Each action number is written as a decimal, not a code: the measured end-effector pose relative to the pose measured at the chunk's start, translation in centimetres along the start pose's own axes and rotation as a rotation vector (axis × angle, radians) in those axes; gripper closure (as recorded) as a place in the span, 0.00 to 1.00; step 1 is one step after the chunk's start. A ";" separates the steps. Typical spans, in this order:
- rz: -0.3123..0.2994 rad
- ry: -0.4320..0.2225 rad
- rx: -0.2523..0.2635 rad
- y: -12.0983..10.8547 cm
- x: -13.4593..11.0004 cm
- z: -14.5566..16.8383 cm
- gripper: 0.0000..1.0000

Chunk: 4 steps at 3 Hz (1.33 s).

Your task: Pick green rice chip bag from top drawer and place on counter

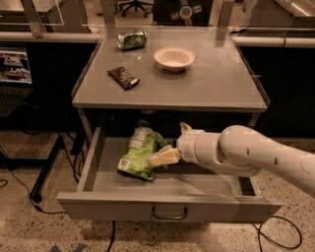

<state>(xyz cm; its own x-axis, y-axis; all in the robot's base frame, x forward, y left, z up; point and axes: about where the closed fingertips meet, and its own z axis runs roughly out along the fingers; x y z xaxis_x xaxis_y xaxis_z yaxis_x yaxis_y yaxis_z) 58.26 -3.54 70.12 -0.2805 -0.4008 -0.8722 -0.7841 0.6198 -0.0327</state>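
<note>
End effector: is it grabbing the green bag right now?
End effector: in the top drawer, against the green rice chip bag; it is open.

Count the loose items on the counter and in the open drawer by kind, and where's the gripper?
Bag: 1, the green rice chip bag, in the top drawer
Can: 1, on the counter
Bowl: 1, on the counter
Wrapper: 1, on the counter
Total: 4
Gripper: in the drawer, at the bag

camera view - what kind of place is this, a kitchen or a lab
Probably a lab or office workspace, not a home: black cables on speckled terrazzo floor, a wheeled office chair behind the flat grey counter. The gripper is inside the open grey metal drawer, at the light green glossy snack bag.
</note>
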 end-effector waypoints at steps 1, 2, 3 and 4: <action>-0.009 -0.022 0.038 -1.5 -0.4 2.5 0.00; -0.002 -0.031 0.050 -2.1 -0.5 3.8 0.00; 0.047 -0.031 0.039 -2.2 -0.6 4.9 0.00; 0.137 -0.020 0.009 -2.0 -0.8 5.7 0.00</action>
<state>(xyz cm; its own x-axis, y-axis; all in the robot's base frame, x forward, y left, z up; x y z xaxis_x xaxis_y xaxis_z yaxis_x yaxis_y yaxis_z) 63.18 -0.61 68.15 -0.3739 -0.2984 -0.8782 -0.7343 0.6737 0.0837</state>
